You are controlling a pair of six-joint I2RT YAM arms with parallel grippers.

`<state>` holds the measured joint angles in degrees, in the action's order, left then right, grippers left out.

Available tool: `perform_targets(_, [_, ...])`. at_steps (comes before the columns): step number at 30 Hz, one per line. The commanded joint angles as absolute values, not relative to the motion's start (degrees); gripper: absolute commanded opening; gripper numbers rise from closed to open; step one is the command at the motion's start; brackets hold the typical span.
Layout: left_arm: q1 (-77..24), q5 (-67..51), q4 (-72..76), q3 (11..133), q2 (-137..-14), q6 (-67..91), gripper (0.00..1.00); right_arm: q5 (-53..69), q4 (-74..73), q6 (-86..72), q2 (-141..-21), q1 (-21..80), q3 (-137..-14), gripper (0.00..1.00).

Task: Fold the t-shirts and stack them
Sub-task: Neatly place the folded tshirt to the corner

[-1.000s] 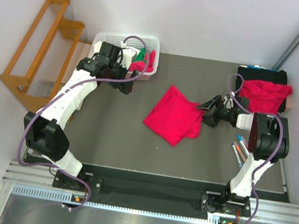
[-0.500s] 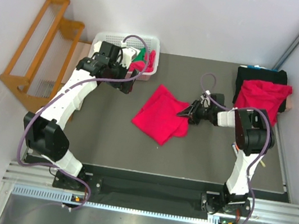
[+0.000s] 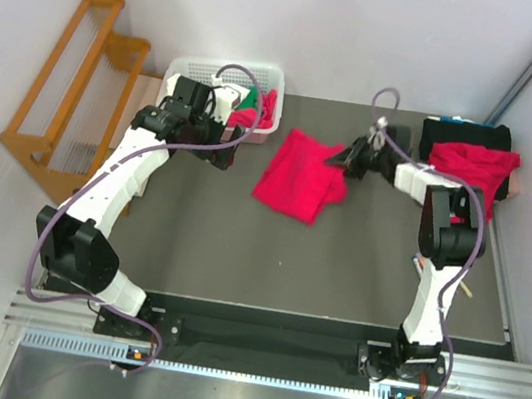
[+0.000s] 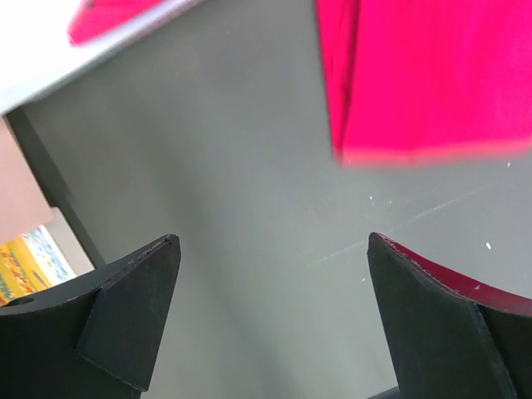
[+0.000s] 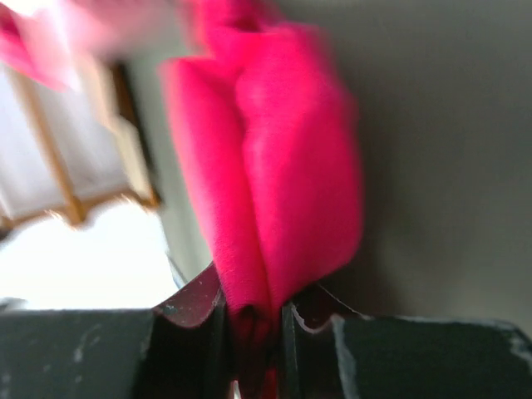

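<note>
A folded red t-shirt (image 3: 295,176) lies on the dark table, back of centre. My right gripper (image 3: 339,160) is shut on its right edge; in the right wrist view a bunched fold of this t-shirt (image 5: 283,183) is pinched between the jaws of the gripper (image 5: 253,320). A second red t-shirt (image 3: 468,169) lies folded at the back right. My left gripper (image 3: 225,149) hangs open left of the folded t-shirt, near the basket. In the left wrist view, this gripper (image 4: 270,283) has only bare table between its fingers, with the t-shirt's (image 4: 432,75) edge beyond.
A white basket (image 3: 193,71) at the back left holds red and green cloth. A black item (image 3: 459,133) lies under the back-right t-shirt. A wooden rack (image 3: 68,77) stands off the table's left side.
My right gripper has shut on the folded t-shirt's edge and dragged it left and toward the back of the table. The left arm has hardly moved.
</note>
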<state>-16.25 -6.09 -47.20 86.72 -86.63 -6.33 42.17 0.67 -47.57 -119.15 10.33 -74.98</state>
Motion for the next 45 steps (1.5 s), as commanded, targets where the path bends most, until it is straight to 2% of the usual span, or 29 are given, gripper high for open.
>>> perform_targets(1, [-16.1,-6.9,-46.9,84.8,-85.2,-5.4,0.99,41.5,2.1,-47.8,-117.5,3.4,-91.0,0.0])
perform_targets(5, [-16.0,-6.0,-46.7,83.9,-84.5,-5.7,0.99,40.7,-1.7,-49.2,-117.4,-3.6,-103.8,0.0])
perform_targets(7, [-15.9,-5.7,-46.8,83.9,-84.4,-5.6,0.99,38.7,-0.9,-51.4,-115.3,-8.1,-104.9,0.0])
perform_targets(12, [-15.8,-5.8,-46.8,84.3,-83.9,-5.3,0.99,30.4,3.7,-54.5,-105.2,-18.0,-95.2,0.0])
perform_targets(17, [-15.7,-5.9,-47.0,84.4,-83.8,-5.4,0.99,23.6,6.4,-55.3,-99.9,-23.3,-82.5,0.0])
perform_targets(24, [-15.7,-5.9,-47.0,84.0,-83.3,-5.4,0.99,23.1,4.2,-54.8,-102.8,-24.3,-81.1,0.0])
perform_targets(29, [-15.7,-5.4,-46.9,83.7,-83.2,-5.9,0.99,21.3,-0.8,-54.2,-106.1,-24.6,-87.6,0.0])
perform_targets(33, [-15.6,-4.7,-46.8,83.5,-83.1,-6.2,0.99,11.5,-11.8,-52.7,-106.3,-25.2,-92.8,0.0])
perform_targets(37, [-15.3,-5.0,-46.7,83.6,-83.0,-6.2,0.99,3.3,-18.1,-51.6,-104.2,-25.3,-92.2,0.0])
perform_targets(38, [-15.2,-5.0,-46.8,83.8,-83.0,-6.2,0.99,1.7,-19.4,-51.2,-104.0,-25.4,-92.1,0.02])
perform_targets(40, [-15.2,-5.0,-46.9,84.0,-82.7,-6.4,0.99,-1.8,-21.3,-49.8,-103.9,-25.5,-92.5,0.19])
perform_targets(42, [-15.1,-5.0,-47.4,84.5,-82.6,-6.5,0.99,-4.9,-25.5,-48.3,-104.5,-25.6,-93.8,0.31])
perform_targets(43, [-15.1,-5.1,-47.5,84.5,-82.4,-6.5,0.99,-5.7,-27.0,-47.8,-105.0,-25.6,-94.3,0.48])
perform_targets(45, [-15.1,-5.0,-47.6,84.7,-82.1,-6.7,0.99,-7.8,-30.4,-46.7,-105.6,-25.8,-95.8,0.68])
